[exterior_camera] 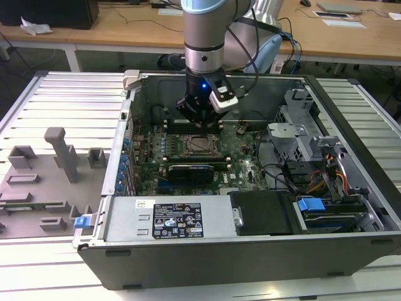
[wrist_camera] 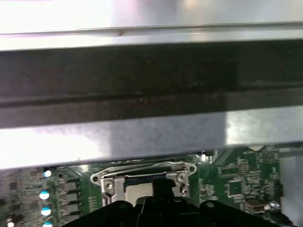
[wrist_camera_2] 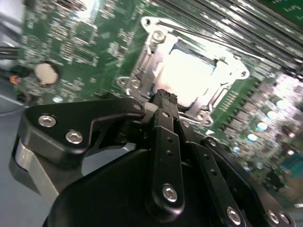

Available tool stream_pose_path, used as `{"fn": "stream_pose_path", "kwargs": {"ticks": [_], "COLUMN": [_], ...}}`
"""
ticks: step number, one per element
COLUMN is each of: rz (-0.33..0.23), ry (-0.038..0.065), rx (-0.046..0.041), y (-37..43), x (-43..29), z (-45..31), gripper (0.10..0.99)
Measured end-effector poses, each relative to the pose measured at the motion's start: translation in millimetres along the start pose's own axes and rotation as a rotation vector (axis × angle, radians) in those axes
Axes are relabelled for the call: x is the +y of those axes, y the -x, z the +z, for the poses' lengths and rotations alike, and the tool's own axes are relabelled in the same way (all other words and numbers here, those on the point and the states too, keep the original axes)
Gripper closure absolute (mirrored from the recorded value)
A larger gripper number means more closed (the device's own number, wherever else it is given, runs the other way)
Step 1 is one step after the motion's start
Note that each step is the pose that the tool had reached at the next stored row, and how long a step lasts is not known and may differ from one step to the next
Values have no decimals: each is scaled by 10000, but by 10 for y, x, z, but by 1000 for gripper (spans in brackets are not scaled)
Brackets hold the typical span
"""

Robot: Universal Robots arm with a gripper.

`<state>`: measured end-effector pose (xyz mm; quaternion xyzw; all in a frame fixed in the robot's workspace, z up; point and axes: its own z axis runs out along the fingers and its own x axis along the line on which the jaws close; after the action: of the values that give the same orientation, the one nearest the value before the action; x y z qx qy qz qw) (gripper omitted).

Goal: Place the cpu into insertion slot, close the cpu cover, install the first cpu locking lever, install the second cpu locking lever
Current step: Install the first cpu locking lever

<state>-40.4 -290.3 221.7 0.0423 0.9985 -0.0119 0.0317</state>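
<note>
Silvery cpu [wrist_camera_2: 189, 75] lies in the insertion slot [exterior_camera: 202, 144] under the closed cpu cover [wrist_camera_2: 147, 61]. The clenched, empty gripper [wrist_camera_2: 163, 97] hovers at its edge; a locking lever seemingly needs careful pressing.

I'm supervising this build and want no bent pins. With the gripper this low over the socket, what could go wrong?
The gripper looks shut, its tips right at the rim of the cpu cover; a slip could scrape the cpu or nearby board parts. The arm also sits near the case wall, so sideways motion could snag.
</note>
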Motion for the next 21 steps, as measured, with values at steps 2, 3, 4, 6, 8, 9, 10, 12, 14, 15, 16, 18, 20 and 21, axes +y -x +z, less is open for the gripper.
{"fn": "stream_pose_path", "kwargs": {"ticks": [2,3,4,6,8,9,10,12,14,15,16,18,20,21], "rz": [0,0,-1,-5,-23,-28,-35,-40,-40,-40,-43,-81,-91,-91], "ry": [-5,-5,-5,-109,-352,-432,-574,-669,-670,-670,-668,-670,-666,-667], "rx": [51,52,52,43,22,16,4,-5,-5,-4,-5,-6,-9,-7], "y": [0,0,1,0,-3,-6,-11,-21,-32,-38,-41,-48,-46,-44], "x": [0,-1,-4,-19,-48,-63,-90,-133,-153,-158,-159,-160,-161,-161], "z": [0,0,0,2,1,1,1,4,4,4,5,1,-32,-53], "gripper": [980,980,980,980,980,980,980,980,980,980,980,980,980,980]}}
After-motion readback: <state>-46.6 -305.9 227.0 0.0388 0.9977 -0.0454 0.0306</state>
